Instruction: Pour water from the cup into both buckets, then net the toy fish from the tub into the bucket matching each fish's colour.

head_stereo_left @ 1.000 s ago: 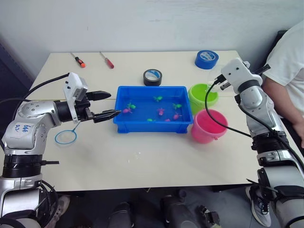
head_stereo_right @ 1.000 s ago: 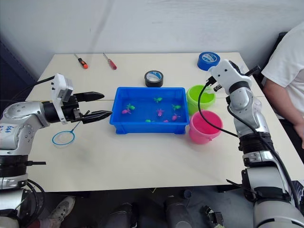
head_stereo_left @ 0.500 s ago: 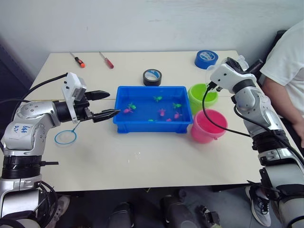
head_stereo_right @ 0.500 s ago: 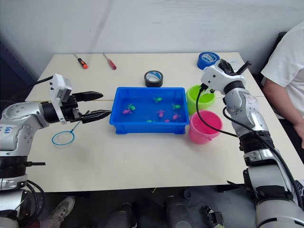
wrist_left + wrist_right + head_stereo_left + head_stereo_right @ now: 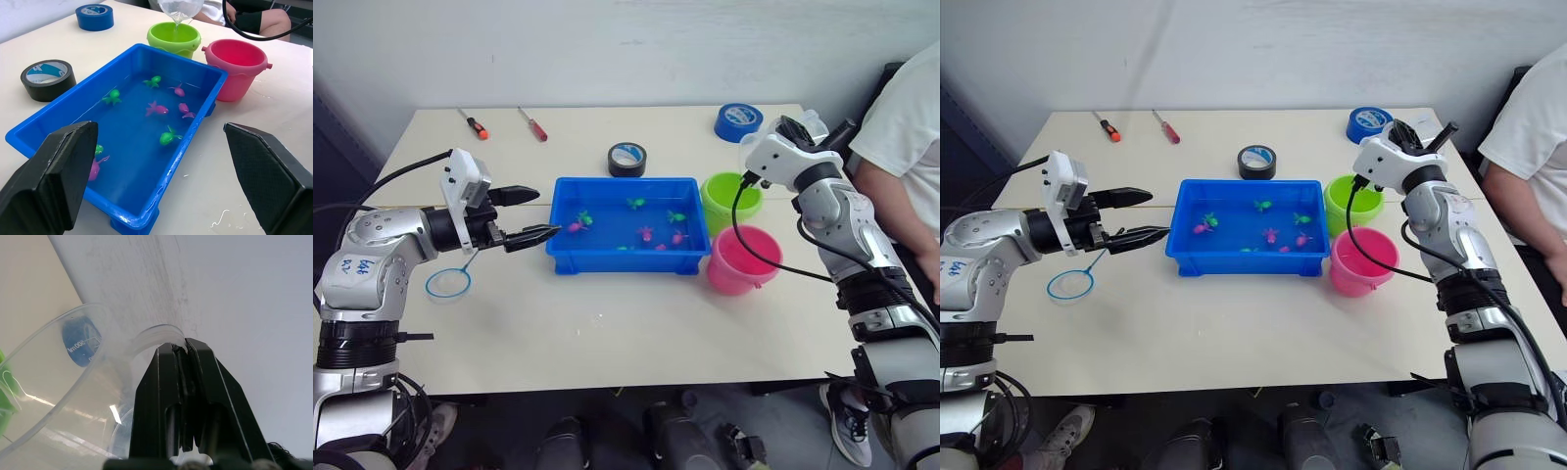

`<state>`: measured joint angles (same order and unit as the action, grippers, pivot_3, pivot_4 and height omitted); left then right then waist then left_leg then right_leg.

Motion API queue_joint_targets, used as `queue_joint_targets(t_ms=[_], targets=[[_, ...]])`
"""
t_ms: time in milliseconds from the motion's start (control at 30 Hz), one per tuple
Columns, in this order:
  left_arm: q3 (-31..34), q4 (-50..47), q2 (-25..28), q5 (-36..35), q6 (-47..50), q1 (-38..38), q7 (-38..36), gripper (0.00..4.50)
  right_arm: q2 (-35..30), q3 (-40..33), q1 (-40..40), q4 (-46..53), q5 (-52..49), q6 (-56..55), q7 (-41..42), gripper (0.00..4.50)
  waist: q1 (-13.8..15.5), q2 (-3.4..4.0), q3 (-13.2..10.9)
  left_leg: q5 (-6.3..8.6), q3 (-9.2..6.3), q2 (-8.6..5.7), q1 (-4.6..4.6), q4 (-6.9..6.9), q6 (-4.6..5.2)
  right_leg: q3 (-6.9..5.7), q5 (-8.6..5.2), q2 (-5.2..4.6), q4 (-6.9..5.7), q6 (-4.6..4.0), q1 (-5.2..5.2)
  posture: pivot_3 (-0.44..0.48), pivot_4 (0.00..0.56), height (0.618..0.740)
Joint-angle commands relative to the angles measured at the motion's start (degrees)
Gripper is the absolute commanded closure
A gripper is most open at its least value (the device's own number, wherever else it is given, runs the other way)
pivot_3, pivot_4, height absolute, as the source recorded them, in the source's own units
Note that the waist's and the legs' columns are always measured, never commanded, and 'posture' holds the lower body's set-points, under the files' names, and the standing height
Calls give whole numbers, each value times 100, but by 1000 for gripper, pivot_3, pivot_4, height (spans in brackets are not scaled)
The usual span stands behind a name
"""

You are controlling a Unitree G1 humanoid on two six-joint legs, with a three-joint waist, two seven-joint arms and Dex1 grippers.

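Pouring under way: the cup is tipped over the green bucket.

The right gripper (image 5: 182, 352) pinches the handle of the clear cup (image 5: 180, 9), which is tilted above the green bucket (image 5: 732, 199), and a thin stream appears to fall into it. The pink bucket (image 5: 742, 258) stands just beside the blue tub (image 5: 628, 225); whether it has water yet, I cannot tell. The left gripper (image 5: 536, 214) hangs empty with its fingers spread, just short of the tub's left end. The net (image 5: 449, 282) lies on the table (image 5: 607, 323) near that arm, not yet picked up. All the toy fish (image 5: 158, 108), green and pink, float in the tub, so by my read the netting and sorting is all still to come.
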<state>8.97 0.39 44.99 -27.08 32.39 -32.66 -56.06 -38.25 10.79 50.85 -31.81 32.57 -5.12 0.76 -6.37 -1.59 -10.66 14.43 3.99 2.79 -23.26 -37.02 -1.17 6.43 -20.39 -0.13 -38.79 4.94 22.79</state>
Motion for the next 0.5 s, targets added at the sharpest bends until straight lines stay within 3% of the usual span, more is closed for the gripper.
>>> queue_joint_targets(t_ms=[33,300,500], targets=[[138,-151,50,-88,-86,-31,-29,0,-118,-126,133,212,23,-97,-101,4480,0,0,0,0,0,0,0,0,0,0,0,0,0,0,0,0,150,734],[147,-148,48,-90,-94,-31,-43,0,-34,-220,87,232,-139,-89,-43,4480,0,0,0,0,0,0,0,0,0,0,0,0,0,0,0,0,150,734],[115,-180,-55,-292,-20,-171,-172,0,374,-2275,-184,489,-2327,1454,283,4480,78,-1,0,-2,-6,1,0,-1,-4,-9,0,-3,-3,0,-7,0,150,734]])
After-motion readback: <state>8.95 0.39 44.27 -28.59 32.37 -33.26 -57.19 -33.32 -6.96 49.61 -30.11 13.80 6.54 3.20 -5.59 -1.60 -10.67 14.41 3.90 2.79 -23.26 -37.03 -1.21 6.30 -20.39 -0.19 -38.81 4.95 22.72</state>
